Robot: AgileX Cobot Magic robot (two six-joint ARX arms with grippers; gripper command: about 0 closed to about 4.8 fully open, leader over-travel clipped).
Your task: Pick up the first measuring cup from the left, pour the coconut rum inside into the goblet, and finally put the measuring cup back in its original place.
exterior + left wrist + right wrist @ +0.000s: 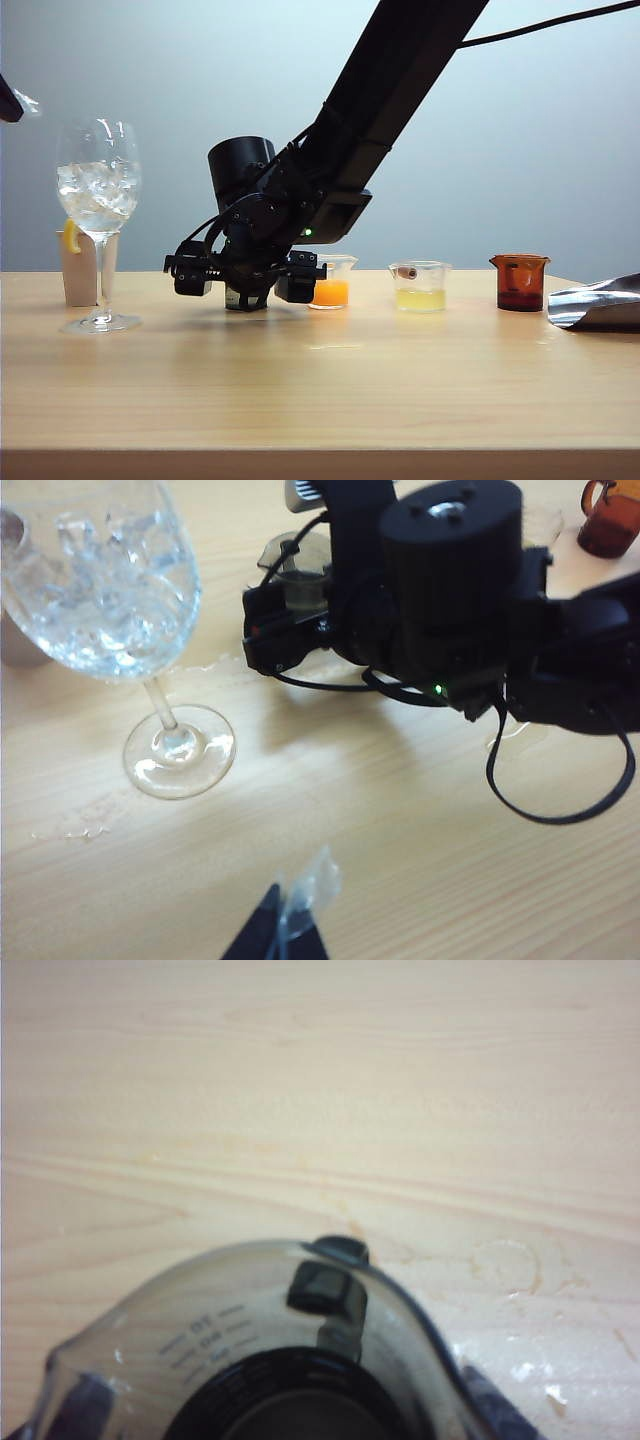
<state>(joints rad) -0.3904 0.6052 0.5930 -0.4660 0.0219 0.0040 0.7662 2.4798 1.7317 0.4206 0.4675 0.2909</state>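
So the small smoky grey-olive translucent measuring cup (270, 1350) is sitting on the pale wood-grain tabletop (320, 380), and my right gripper (249, 280) is down around it with the fingers spread as wide as they go, one on each side, not squeezing it. In the right wrist view I'm looking straight into the cup, its printed scale marks and flared rim right up close, bare wood past it. From the side, my own arm hides nearly all of that cup.

Off to the left of it stands the tall clear stemmed goblet (98, 215) with ice cubes in the bowl, well apart from the cup. Behind the goblet there's a tan cup.

Just past my gripper on the other side is a clear little cup with orange liquid (331, 283), pretty tight in there. Further right: a clear cup with pale yellow liquid (420, 286), an amber-red cup (520, 282), then a crinkly silver foil pouch (597, 303).

My left gripper (285, 925) hovers up above the goblet's foot, closed on nothing, with clear plastic (312, 885) on its fingertips.
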